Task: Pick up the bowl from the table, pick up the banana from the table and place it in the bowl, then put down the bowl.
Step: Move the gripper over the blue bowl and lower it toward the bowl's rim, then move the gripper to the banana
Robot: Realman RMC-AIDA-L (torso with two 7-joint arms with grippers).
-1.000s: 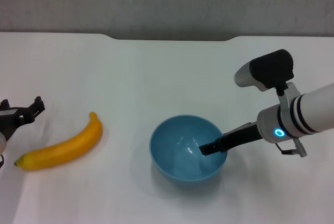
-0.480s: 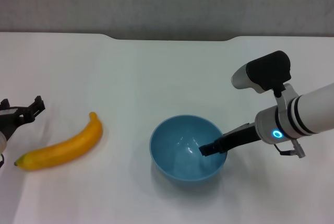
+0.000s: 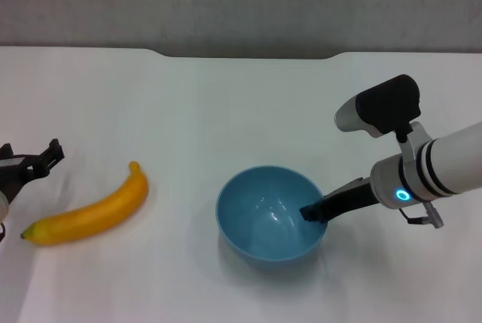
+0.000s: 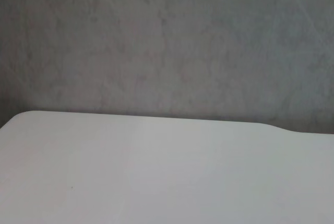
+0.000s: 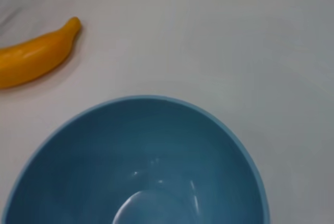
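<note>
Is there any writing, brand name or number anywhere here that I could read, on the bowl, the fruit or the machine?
None: no readable text in any view.
The bowl, banana and table are plain.
The right gripper arm shows only a glowing blue ring, not a letter or number.

Lighting is even, diffuse and bright in all three views. The table (image 3: 226,105) reads near-white without blown-out patches. Shadows are soft and short: a faint one under the bowl (image 3: 260,244), another hugging the banana (image 3: 90,214). Small specular glints sit on the bowl's inner floor (image 5: 156,182), indicating overhead light. Head view is sharp throughout. The left wrist view is soft and low in contrast, with a mottled grey wall (image 4: 167,41). The right wrist view is slightly soft at close range.
</note>
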